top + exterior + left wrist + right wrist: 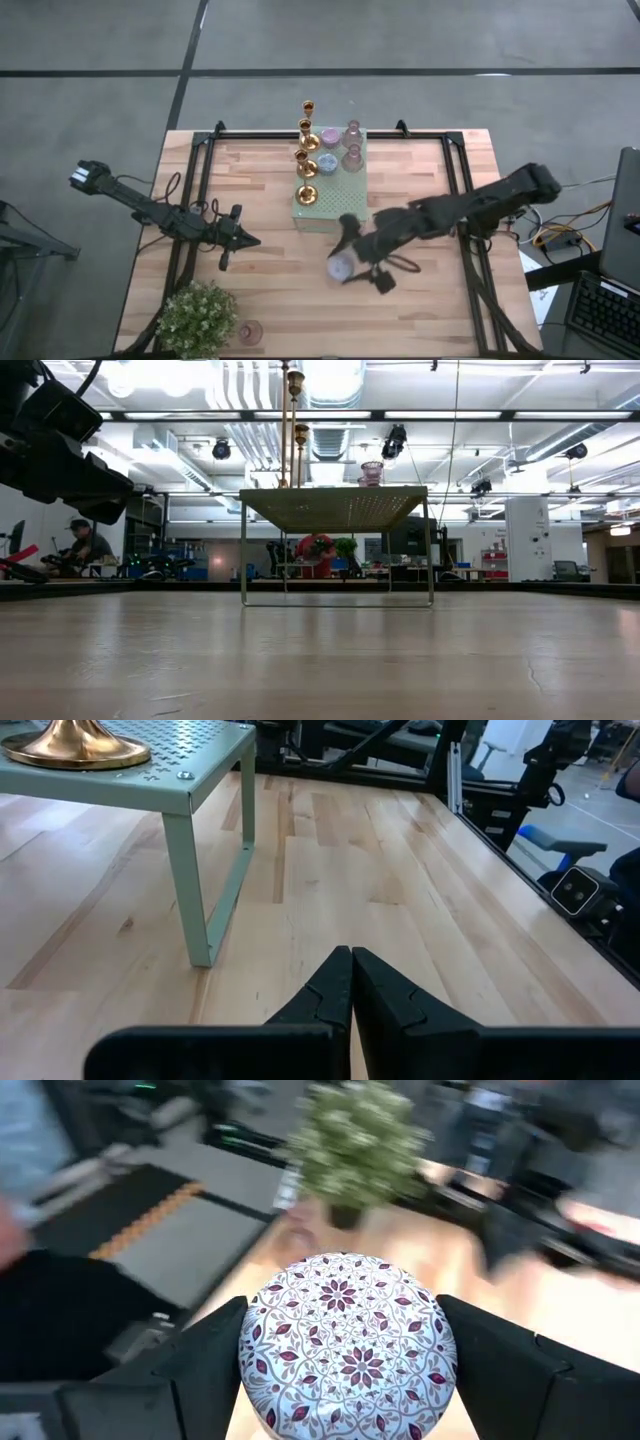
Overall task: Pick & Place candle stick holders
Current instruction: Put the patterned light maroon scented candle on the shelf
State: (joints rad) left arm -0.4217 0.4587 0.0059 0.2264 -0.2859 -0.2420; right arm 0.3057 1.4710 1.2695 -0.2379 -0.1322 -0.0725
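On the green perforated stand (322,205) at the far middle of the table (430,300) you already have most of the set: a row of gold candlesticks (307,160) runs along its left side, though the farthest one seems to sit at or past the far edge, and a cluster of small pink and pale-blue holders (341,147) sits beside them on the right. Your right gripper (347,262) is out over the bare wood just in front of the stand, its fingers spread wide and clamped on either side of a round pale holder with a floral pattern (347,1344); from the wrist view it fills the whole gap between them, so you have it firmly in hand. It looks to be carried clear of the table rather than resting on it, though you cannot be sure of that from above. Your left gripper (350,982) waits over the left part of the table, pointing toward the stand, with its fingers pressed together and nothing between them. One more small pink holder (249,331) stands near the front edge, just beside the potted plant (197,318). By my reading you are well past halfway: the piece in hand needs setting down on the stand, and the pink one by the plant is left after that.
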